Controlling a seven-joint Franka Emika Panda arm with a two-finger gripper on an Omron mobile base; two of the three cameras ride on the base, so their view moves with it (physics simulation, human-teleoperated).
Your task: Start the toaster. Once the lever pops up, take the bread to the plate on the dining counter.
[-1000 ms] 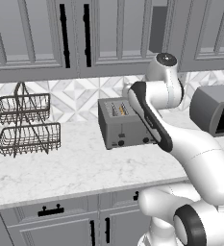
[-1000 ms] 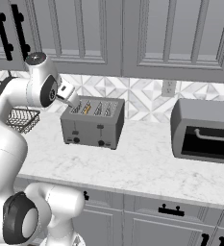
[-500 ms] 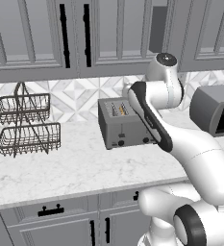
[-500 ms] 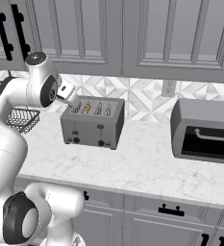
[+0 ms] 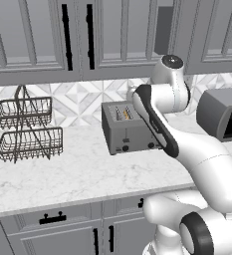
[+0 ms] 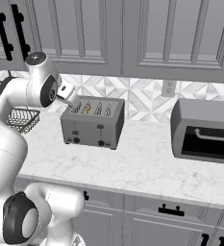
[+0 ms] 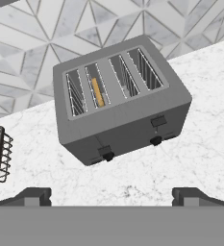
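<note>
arm rises from the base, elbow folded high, forearm angled fwd over the worktop (image 5: pixel 77 174). pincer (image 7: pixel 111 194) hangs above & just in front of the toaster (image 7: pixel 120 103), looking down at its top and front. jaws spread wide, released, nothing betw them; both dark tips sit low in the hand view, well apart. in the right base view the hand (image 6: pixel 68 94) sits at the toaster's upper left corner, close to it; can't tell if touching.

toaster: boxy brushed grey metal, 4 long slots w/ wire guides, 2 small black levers & 2 round black knobs on the front. stands flat on the worktop nr the backsplash. bread (image 7: pixel 98 92): thin tan-yellow edge showing in the 2nd slot from the left in the hand view, sunk inside, upright.

worktop: white marble look, faint grey veins, smooth. backsplash (image 5: pixel 77 99): pale geometric tile. 2-tier dark wire basket (image 5: pixel 28 129) stands left of the toaster, well apart. bigger dark grey oven-like box (image 6: pixel 205 129) to the right, w/ a bar handle. grey panel cabinets (image 6: pixel 147 33) above, black handles.
</note>
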